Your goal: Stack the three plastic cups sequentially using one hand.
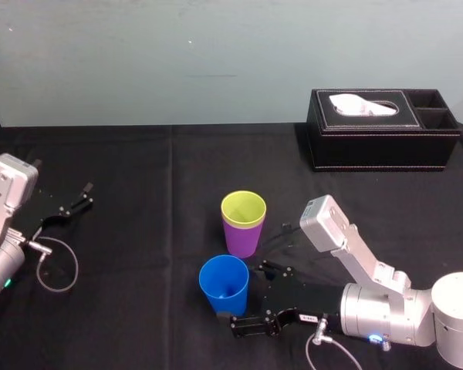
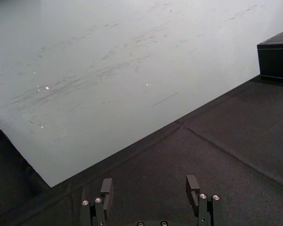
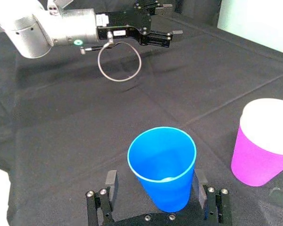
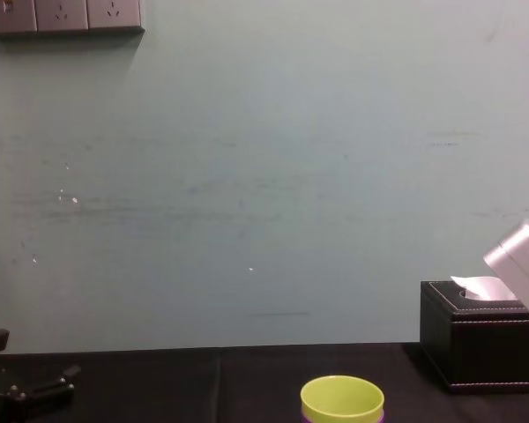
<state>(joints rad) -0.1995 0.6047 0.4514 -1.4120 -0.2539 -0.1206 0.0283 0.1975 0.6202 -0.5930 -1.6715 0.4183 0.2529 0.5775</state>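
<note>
Right end effector (image 3: 155,181) released, jaws straddling the upright blue cup (image 3: 162,165) on the black worktop (image 1: 139,154); just beyond, yellow-green cup (image 1: 243,206) nested inside purple cup (image 1: 241,237); left end effector (image 2: 149,188) released, parked far left

Black-clothed table (image 1: 139,166) bears blue cup (image 1: 224,287), purple cup (image 1: 241,239), tissue box (image 1: 382,142).

Head, chest: shared yellow-green cup (image 1: 243,210)
</note>
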